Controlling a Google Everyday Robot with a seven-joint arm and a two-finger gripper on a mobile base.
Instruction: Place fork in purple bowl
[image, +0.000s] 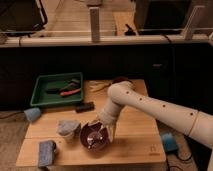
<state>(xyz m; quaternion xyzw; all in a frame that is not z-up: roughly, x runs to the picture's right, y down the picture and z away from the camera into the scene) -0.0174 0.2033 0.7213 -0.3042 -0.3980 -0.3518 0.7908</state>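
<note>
Purple bowl (94, 136) beneath gripper (103, 131)

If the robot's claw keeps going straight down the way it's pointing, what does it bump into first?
Most likely the purple bowl. The claw hangs right over the bowl's right rim, pointing down into it. Depth is hard to judge, so it might touch the rim before the inside.

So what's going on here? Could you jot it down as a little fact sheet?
arm: white, reaching in from the right over the wooden table
gripper: gripper low over the purple bowl
purple bowl: purple bowl near the table's front edge
fork: not clearly visible
green tray: green tray at back left, holding tools
blue cup: blue cup on its side by the table's left edge
blue sponge: blue sponge at front left corner
</note>
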